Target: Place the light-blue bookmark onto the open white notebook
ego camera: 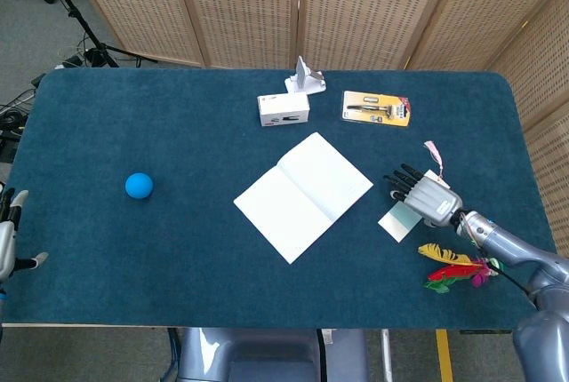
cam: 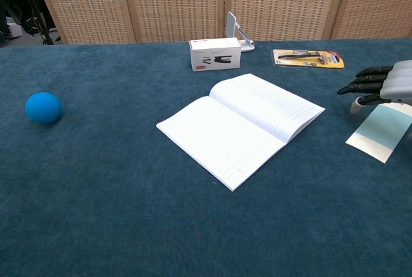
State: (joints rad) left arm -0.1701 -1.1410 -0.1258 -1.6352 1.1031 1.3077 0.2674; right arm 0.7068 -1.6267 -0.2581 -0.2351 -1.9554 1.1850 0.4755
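Note:
The open white notebook [ego camera: 304, 194] [cam: 241, 127] lies flat in the middle of the blue table. To its right lies the light-blue bookmark [ego camera: 399, 220] [cam: 380, 133], its pink tassel [ego camera: 433, 153] pointing to the far side. My right hand [ego camera: 425, 197] [cam: 381, 86] is over the bookmark's far half, fingers stretched out toward the notebook, holding nothing that I can see. That part of the bookmark is hidden under the hand. My left hand [ego camera: 9, 238] hangs off the table's left edge, fingers apart and empty.
A blue ball [ego camera: 138, 186] [cam: 44, 107] sits at the left. At the back stand a white stapler box [ego camera: 283, 108] [cam: 215, 53], a white stand [ego camera: 307, 75] and a yellow blister pack [ego camera: 376, 108] [cam: 308, 58]. A feathered shuttlecock [ego camera: 458, 271] lies near the front right.

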